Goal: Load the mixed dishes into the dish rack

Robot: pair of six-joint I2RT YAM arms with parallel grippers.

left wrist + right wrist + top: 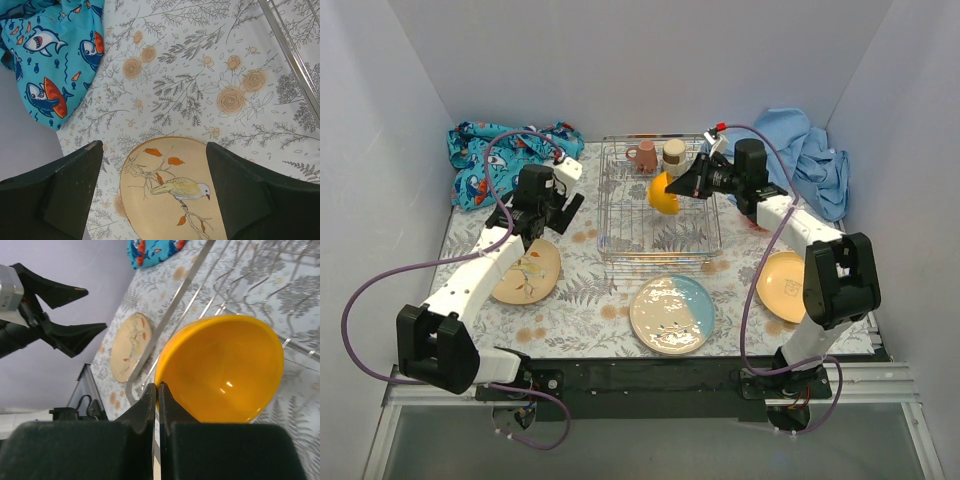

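Note:
My right gripper (678, 188) is shut on the rim of the orange bowl (662, 197) and holds it tilted above the dish rack (620, 245). The right wrist view shows the fingers (150, 400) pinching the bowl (225, 370) over the rack's bars (172, 310). A pinkish mug (645, 156) and a cream-coloured cup (674, 155) stand in the rack's far end. My left gripper (536, 222) hangs open over the far edge of the tan bird plate (172, 195), left of the rack, with nothing held. A cream-and-blue plate (671, 314) and a yellow-orange plate (780, 285) lie on the table.
A blue shark-print cloth (485, 160) is bunched at the back left, and it also shows in the left wrist view (50, 55). A plain light-blue cloth (810, 155) lies at the back right. The rack's edge (292, 60) runs close to the right of my left gripper.

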